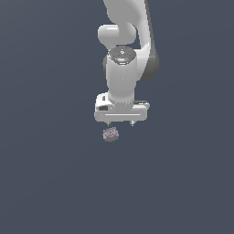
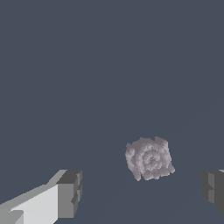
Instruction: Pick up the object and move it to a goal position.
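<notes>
Jaws spread wide above the object (image 2: 149, 158), clear room on both flanks.

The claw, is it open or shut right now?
Open: the claw has its fingers spread wide apart, nothing held; the lump lies free.

All I can see behind everything is one flat, dark blue-grey backdrop (image 1: 45, 183) that fills the whole exterior view, with no lines, edges or corners that I can make out. In the wrist view I get the same plain dark blue-grey, smooth and the same shade all over. The light looks soft and even to me.
</notes>
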Motion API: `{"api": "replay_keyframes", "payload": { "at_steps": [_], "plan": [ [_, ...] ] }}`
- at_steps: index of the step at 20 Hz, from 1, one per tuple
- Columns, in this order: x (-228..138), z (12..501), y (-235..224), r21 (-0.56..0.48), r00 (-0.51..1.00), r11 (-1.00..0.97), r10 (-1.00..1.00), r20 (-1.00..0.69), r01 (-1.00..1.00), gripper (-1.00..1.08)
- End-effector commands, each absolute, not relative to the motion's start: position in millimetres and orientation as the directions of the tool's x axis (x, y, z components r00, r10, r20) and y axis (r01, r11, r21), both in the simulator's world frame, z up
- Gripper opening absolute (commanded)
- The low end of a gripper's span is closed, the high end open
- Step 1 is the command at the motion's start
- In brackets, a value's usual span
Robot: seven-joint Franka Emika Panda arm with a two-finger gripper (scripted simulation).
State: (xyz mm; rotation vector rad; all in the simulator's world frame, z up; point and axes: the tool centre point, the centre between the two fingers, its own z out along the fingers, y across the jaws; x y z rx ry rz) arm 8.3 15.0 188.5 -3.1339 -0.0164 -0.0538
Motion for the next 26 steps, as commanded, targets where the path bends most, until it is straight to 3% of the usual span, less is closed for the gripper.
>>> {"api": "replay_keyframes", "payload": {
  "at_steps": [1,26],
  "plan": [
    [8.3,188.5,14.9,-0.007,0.999,-1.0,0.01,0.034,0.011,1.0],
    [-8.7,169.9,3.3,-0.005,0.993,-0.993,-0.114,-0.025,-0.114,1.0]
  ]
}}
